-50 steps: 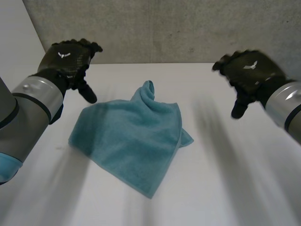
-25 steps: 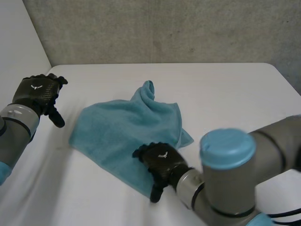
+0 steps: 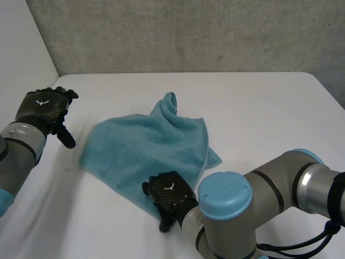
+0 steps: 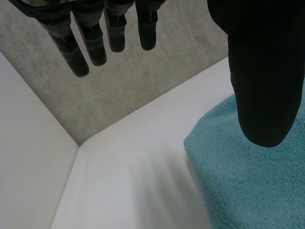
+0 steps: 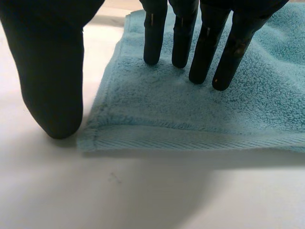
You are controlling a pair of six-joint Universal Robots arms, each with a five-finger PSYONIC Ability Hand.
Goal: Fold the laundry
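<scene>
A teal towel [image 3: 151, 145] lies rumpled on the white table [image 3: 259, 108], one corner bunched up toward the back. My right hand [image 3: 167, 197] rests on the towel's near corner. In the right wrist view its straight fingers [image 5: 207, 47] lie on the towel [image 5: 190, 109] just behind the hem, and its thumb [image 5: 52, 71] touches the table [image 5: 143, 191] beside the corner; it is open. My left hand [image 3: 46, 108] hovers open to the left of the towel. Its thumb [image 4: 262, 71] hangs over bare table beside the towel's left edge [image 4: 248, 181].
A grey wall [image 3: 188, 32] runs behind the table, and a white panel [image 3: 21, 43] stands along its left side. My right arm's elbow with its light-blue cap [image 3: 223, 191] bends low over the table's front, right of the towel's near corner.
My right arm swung down from the far right to the towel's near corner, then slid a little left. My left hand dropped and moved left, away from the towel.
</scene>
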